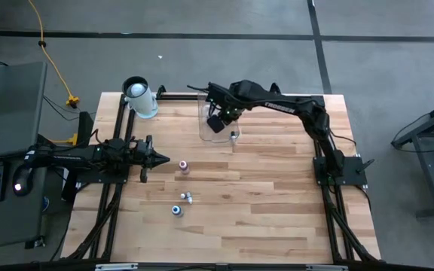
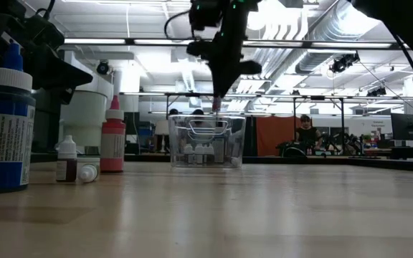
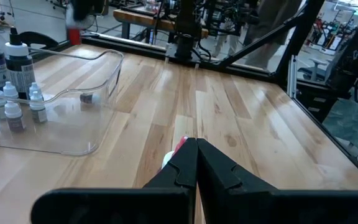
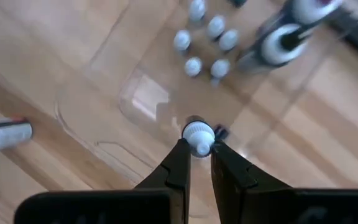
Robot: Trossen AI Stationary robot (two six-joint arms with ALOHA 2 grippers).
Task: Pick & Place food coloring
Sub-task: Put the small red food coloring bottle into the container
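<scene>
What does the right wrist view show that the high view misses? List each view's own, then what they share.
Only the right wrist view: the right gripper shut on a small white-capped bottle, and six small bottles standing upright in the clear bin.
Only the high view: the left gripper at the table's left, the white cylinder, and four loose bottles on the wood.
Both: the right gripper over the bin.

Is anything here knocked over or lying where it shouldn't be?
One small food coloring bottle lies on its side on the table, beside upright ones. Otherwise nothing looks spilled or broken. The right gripper holds a tiny bottle over the clear bin.
</scene>
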